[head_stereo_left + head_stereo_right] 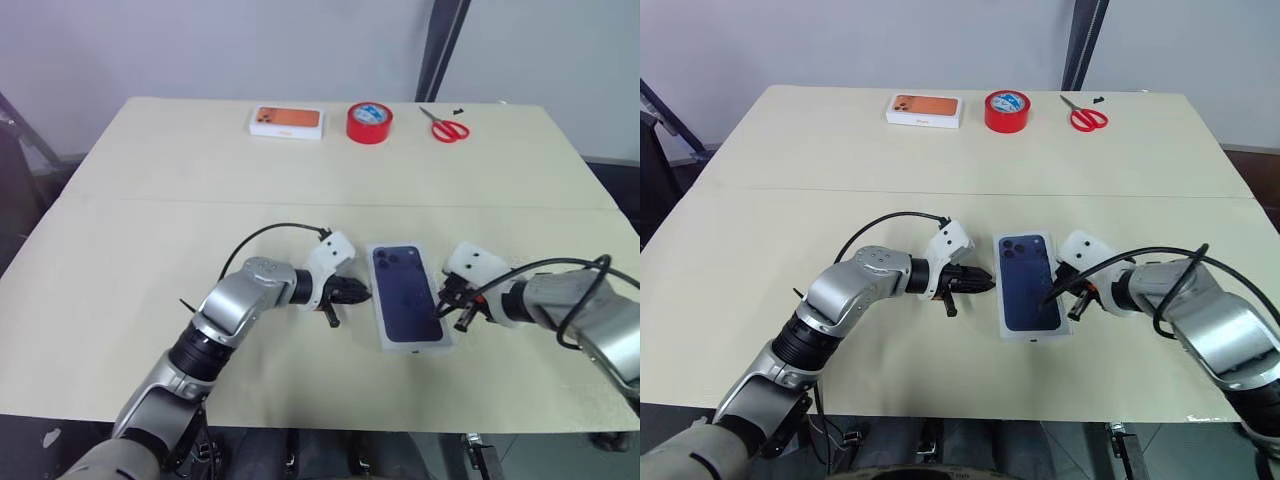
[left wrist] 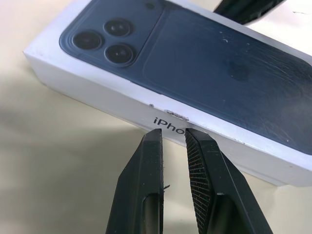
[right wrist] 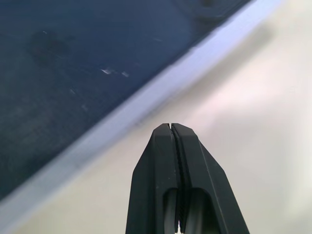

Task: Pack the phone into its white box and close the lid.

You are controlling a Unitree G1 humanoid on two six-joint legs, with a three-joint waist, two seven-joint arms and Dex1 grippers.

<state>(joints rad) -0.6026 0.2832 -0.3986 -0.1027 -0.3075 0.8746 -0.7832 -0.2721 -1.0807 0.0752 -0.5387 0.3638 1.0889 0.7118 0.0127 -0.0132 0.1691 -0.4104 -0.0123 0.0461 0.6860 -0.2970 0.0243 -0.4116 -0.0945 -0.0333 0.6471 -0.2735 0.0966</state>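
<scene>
The big tan table (image 1: 150,260) holds everything. Near the lower middle of the frame lies the white box (image 1: 385,343), with a dark blue phone (image 1: 405,293) pictured on its closed lid, cameras toward the top. The left gripper (image 1: 362,293) sits just left of the box, its fingers a little apart and holding nothing. The right gripper (image 1: 437,312) sits at the box's right edge, fingers pressed together and empty. Along the top are a box with an orange phone picture (image 1: 287,122), red tape (image 1: 369,122) and red scissors (image 1: 449,127).

One phone (image 1: 407,292) picture, on one white box (image 1: 384,330). One more box (image 1: 286,122), orange-pictured. One red tape roll (image 1: 369,122). One pair of scissors (image 1: 449,128). Two grippers: left (image 1: 360,293), right (image 1: 441,310).
</scene>
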